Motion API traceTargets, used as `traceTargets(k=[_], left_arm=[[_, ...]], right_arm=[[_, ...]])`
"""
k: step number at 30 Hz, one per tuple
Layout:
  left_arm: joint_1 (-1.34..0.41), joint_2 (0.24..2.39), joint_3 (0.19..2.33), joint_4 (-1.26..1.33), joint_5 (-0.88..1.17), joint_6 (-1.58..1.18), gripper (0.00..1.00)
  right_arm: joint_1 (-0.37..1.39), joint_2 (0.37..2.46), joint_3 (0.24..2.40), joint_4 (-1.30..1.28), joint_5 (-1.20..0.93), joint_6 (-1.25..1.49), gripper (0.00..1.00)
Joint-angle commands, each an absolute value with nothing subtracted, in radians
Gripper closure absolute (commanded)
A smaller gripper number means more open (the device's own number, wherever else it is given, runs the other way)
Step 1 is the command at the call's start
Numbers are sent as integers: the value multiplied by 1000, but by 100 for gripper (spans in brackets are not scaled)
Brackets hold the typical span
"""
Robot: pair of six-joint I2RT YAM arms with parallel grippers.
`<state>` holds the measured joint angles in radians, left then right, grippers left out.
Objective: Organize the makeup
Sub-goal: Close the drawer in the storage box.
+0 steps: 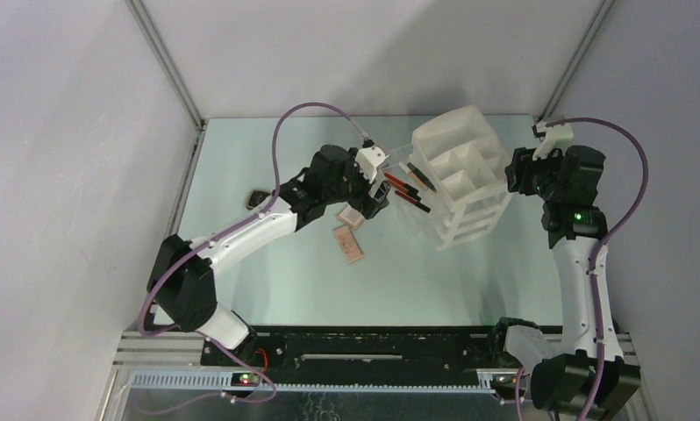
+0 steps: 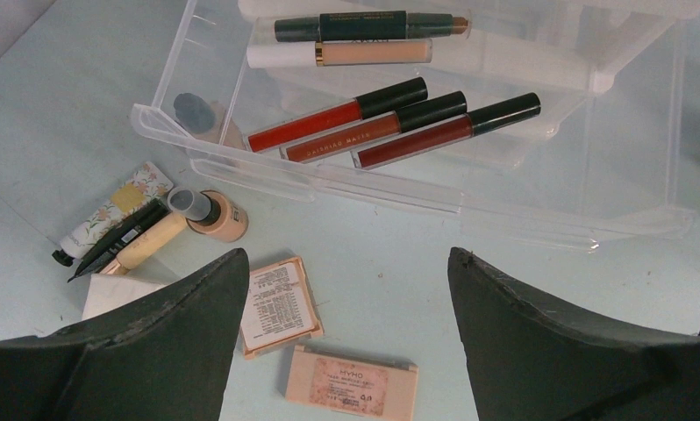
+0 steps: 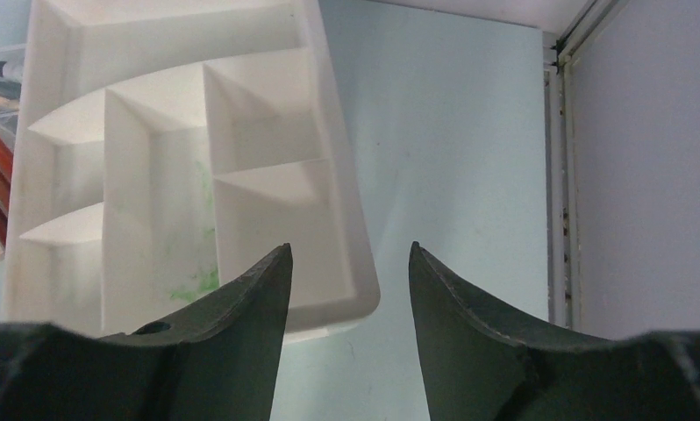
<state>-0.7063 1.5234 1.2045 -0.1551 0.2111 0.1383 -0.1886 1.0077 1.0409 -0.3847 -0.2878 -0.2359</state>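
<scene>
1. White plastic forms the drawer organizer [image 1: 462, 167], which stands at the far right of the table [image 1: 276, 289]. A clear drawer [image 2: 346, 189] is pulled out on its left side.
2. Three red tubes [image 2: 373, 132] with black caps lie side by side in the clear drawer. Farther back, behind clear plastic, lie a dark green pencil [image 2: 368, 24] and a white-and-beige tube [image 2: 338, 54].
3. A beige bottle with a dark cap [image 2: 197, 114] shows through the drawer's left corner.
4. On the table just left of the drawer lies a second beige bottle [image 2: 215, 215]. Beside it are a floral tube [image 2: 110, 210], a black pencil [image 2: 118, 239], a cream tube [image 2: 149, 244] and a small white box [image 2: 110, 294].
5. Two flat pink palettes rest on the table in front of the drawer: the labelled palette [image 2: 281, 305] and, nearer the camera, the printed palette [image 2: 351, 384]. The two lie close together but apart.
6. A black compact [image 1: 259, 198] lies by itself at the table's left edge, well apart from the rest.
7. The left arm [image 1: 241, 237] reaches over the palettes. Its jaws are spread wide and hold nothing.
8. The right arm [image 1: 575, 254] hangs at the organizer's right side. Its jaws stand apart with a clear gap, and the organizer's near corner [image 3: 355, 298] shows in that gap. I cannot tell whether either jaw touches it.
</scene>
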Motion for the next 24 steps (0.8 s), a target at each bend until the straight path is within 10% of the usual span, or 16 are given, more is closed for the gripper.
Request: traceTargets(k=[1,24], left_arm=[[-707,1523,1159,-75,217,127,11],[-706,1602,1219,10,228,119,4]], right_arm=[[-192,1053,1100,-389,-306,-274,41],[-193,1155,1166,-498,-629,-448,84]])
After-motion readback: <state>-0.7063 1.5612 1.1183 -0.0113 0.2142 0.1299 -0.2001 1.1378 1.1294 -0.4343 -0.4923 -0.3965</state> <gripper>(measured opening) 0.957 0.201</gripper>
